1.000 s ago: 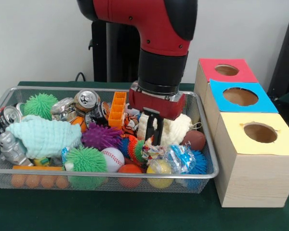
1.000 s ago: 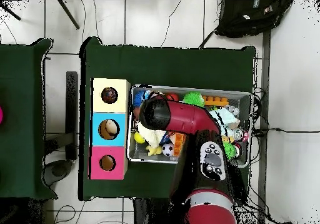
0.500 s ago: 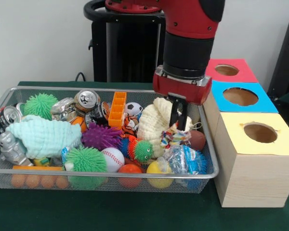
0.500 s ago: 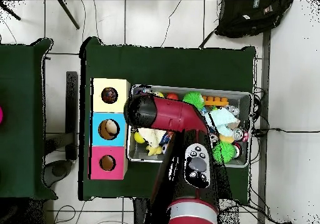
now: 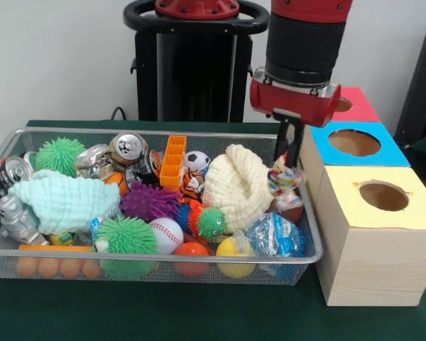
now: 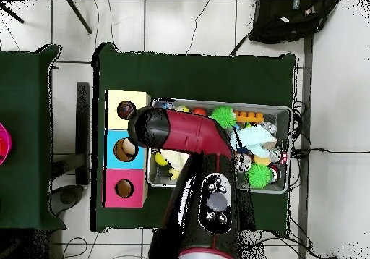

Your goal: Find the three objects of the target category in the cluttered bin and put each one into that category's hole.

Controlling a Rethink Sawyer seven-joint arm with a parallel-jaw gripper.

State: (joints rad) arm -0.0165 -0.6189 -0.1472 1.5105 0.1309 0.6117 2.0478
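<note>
The gripper (image 5: 287, 158) is hanging over the bin's (image 5: 156, 257) 3 o'clock edge, clenching a crinkled multicoloured wrapper (image 5: 285, 177) just above the brown ball (image 5: 291, 209). The yellow hole (image 5: 383, 195) is lying at 4 o'clock from the gripper, near but apart, with the blue hole (image 5: 353, 142) beside the gripper at 3 o'clock. In the overhead view the arm (image 6: 184, 134) is covering the bin's (image 6: 284, 111) 9 o'clock end.

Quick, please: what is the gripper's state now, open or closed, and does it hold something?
Gripper: closed on a crinkly multicoloured wrapper, lifted above the cluttered bin.
</note>
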